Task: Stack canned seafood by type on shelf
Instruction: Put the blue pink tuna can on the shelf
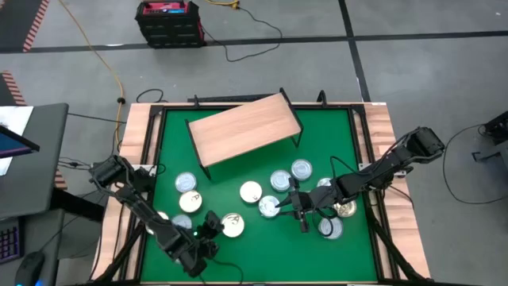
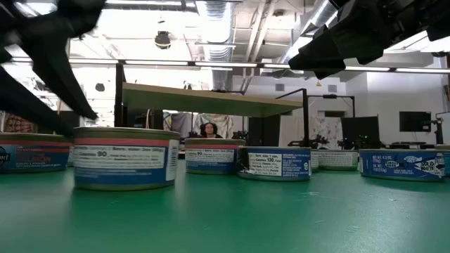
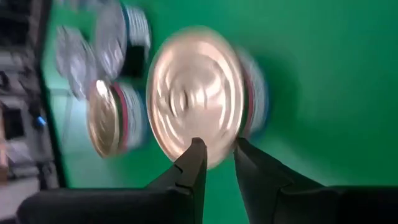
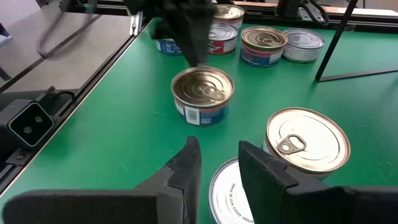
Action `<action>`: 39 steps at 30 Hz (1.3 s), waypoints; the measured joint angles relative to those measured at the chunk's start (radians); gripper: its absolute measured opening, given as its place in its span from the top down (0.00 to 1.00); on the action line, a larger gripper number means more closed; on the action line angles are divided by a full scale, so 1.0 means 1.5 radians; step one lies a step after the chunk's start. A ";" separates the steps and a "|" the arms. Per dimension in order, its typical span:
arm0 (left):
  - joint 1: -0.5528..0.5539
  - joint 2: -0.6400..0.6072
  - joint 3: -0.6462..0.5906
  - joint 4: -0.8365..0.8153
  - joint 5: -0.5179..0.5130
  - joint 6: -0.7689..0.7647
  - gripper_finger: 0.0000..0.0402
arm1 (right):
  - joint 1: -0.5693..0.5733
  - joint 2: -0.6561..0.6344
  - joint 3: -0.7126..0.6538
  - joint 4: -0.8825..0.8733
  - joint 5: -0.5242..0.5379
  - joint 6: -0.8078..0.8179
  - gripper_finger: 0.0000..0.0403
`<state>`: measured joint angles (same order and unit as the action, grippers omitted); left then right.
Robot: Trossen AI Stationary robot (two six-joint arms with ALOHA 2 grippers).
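Several flat round tins lie on the green table in front of the light-wood shelf [image 1: 246, 127], which stands on thin black legs with its board bare. My left gripper [image 1: 209, 226] is open by a narrow gap at the near left, right beside a cream-and-gold-topped tin [image 1: 232, 226] [image 3: 196, 93] [image 4: 202, 93] that rests flat on the table. My right gripper [image 1: 299, 210] [image 4: 217, 152] is open and held above the table over the right-hand cluster, with a silver-lidded tin [image 4: 231, 193] below its fingers and a pull-tab tin [image 4: 308, 140] beside them. My left gripper has its fingertips [image 3: 198, 149] at the rim of the gold-topped tin, coming slanting down from the table's near left. The view is blurred, and I cannot tell whether they touch it.
Several tins [image 1: 187, 191] lie left of the shelf's front, a few in the middle, and several crowd together at the right [image 1: 302, 169]. The table's black frame runs round. Bare green felt [image 1: 270, 254] stretches along the near edge.
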<state>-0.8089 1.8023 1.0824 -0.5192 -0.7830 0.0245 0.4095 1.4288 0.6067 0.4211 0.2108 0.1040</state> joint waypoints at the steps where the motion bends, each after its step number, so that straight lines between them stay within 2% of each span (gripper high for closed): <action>1: 0.013 0.000 -0.006 0.007 0.005 -0.005 0.83 | 0.000 0.000 0.000 0.002 0.000 0.000 0.66; 6: 0.056 0.000 -0.009 0.049 0.002 0.024 0.86 | 0.000 0.000 0.000 0.000 0.000 0.000 0.66; 12: 0.060 0.000 -0.004 0.107 0.028 0.094 0.87 | 0.000 -0.016 0.000 -0.034 -0.002 0.003 0.66; 19: 0.056 0.000 0.016 0.198 0.084 0.080 0.88 | -0.004 -0.064 0.000 -0.071 0.002 0.018 0.66; 26: 0.071 0.000 0.016 0.203 0.088 0.086 0.88 | -0.006 -0.053 0.000 -0.063 0.003 0.014 0.66; 31: 0.086 0.040 0.016 0.207 0.109 0.100 0.88 | -0.009 -0.046 0.000 -0.058 0.003 0.013 0.66; 33: 0.086 0.056 0.017 0.211 0.076 0.115 0.88 | -0.009 -0.046 0.000 -0.056 0.004 0.013 0.66; 36: 0.079 0.076 0.017 0.208 -0.011 0.118 0.88 | -0.009 -0.046 0.000 -0.056 0.004 0.012 0.66; 39: 0.075 0.077 0.016 0.194 -0.041 0.117 0.89 | -0.009 -0.046 0.000 -0.056 0.004 0.012 0.66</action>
<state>-0.6956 1.9182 1.1061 -0.2282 -0.8443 0.2001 0.3965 1.3602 0.6071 0.3378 0.2168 0.1226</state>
